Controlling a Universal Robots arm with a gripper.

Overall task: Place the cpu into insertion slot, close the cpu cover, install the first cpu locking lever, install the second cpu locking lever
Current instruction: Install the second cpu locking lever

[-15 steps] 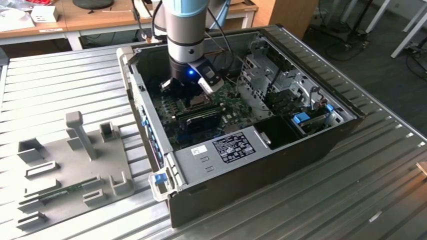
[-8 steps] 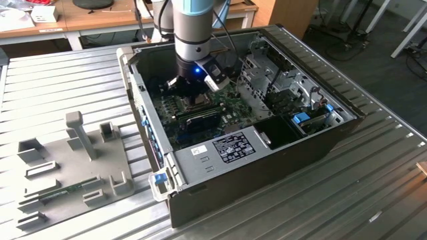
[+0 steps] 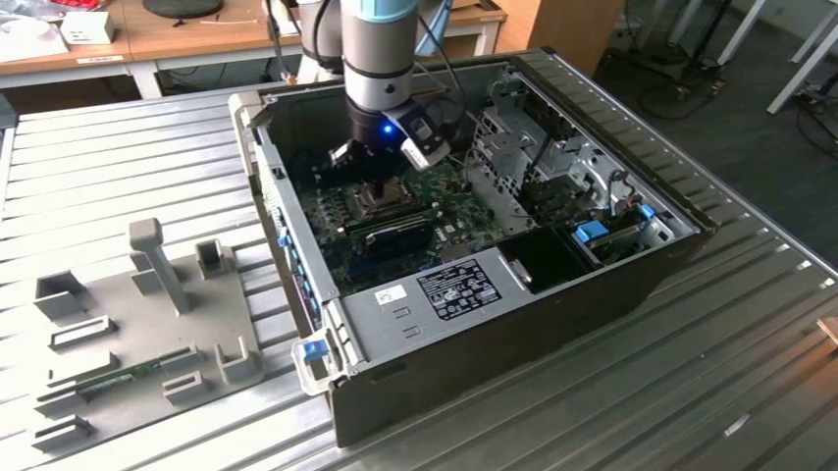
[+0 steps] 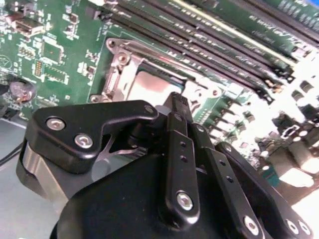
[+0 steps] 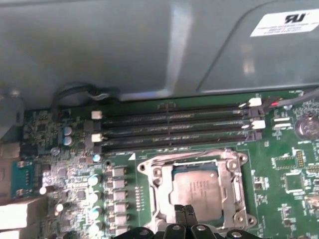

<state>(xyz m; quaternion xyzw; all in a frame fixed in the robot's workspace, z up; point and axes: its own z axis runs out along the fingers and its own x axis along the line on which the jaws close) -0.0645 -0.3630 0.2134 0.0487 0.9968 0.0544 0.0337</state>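
Green circuit board (image 5: pixel 294 164) forms the floor of an open computer case (image 3: pixel 563 294) lying on a ribbed metal tabletop (image 3: pixel 118 157). Taking the insertion slot (image 5: pixel 238 199) as landmark: it is a square socket with a silvery rim, seen in both wrist views. The cpu (image 5: pixel 199 189) lies flat inside the slot, its pale silvery-tan face up and level with the rim. The cpu cover (image 5: pixel 227 162), a thin silvery frame with a large square window, lies down around the cpu, so that the chip shows through the window. Four long dark memory slots (image 5: pixel 174 129) run parallel to one edge of the insertion slot, just beyond it, with the grey case wall (image 5: pixel 124 45) behind them. A row of small square components (image 5: pixel 119 199) stands beside the slot on another side.

The gripper (image 5: pixel 185 215) hangs directly over the edge of the insertion slot, its two black fingertips pressed together with no visible gap and nothing between them. In the second wrist view the gripper (image 4: pixel 175 102) tip sits at the slot's rim, just beside the cpu (image 4: pixel 152 87); whether it touches the cover cannot be told. In the exterior view the arm (image 3: pixel 380 59) descends into the case above the slot, and a grey fixture plate (image 3: pixel 131 324) lies on the tabletop close beside the case.
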